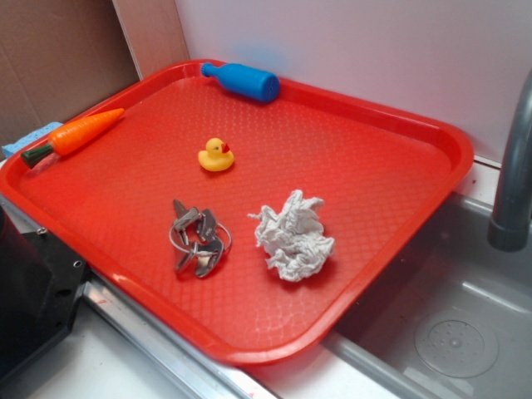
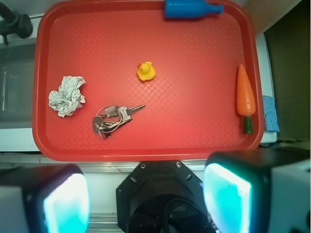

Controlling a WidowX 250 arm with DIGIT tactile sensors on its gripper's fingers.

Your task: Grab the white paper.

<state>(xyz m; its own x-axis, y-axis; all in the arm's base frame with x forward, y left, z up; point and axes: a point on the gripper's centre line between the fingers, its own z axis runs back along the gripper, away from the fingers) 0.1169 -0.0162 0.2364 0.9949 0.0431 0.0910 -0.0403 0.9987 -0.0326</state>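
White paper [image 2: 67, 95] sits loose at 9 o'clock on the red tray [image 2: 194, 141] in wrist view, keys [image 2: 111, 121] just beside it, duck [image 2: 146, 71] farther in. Reach not started, I'd judge. Next: travel over the wad, descend, close. Hand [image 2: 146, 194] spread wide, holding nothing, well clear of the tray.

Bright even light, soft shadows, blurred end effector [image 2: 146, 194]

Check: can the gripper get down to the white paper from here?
Probably yes. The white paper lies alone on the red tray, apart from the keys, with nothing over it. The gripper is open, high above the tray's near edge.
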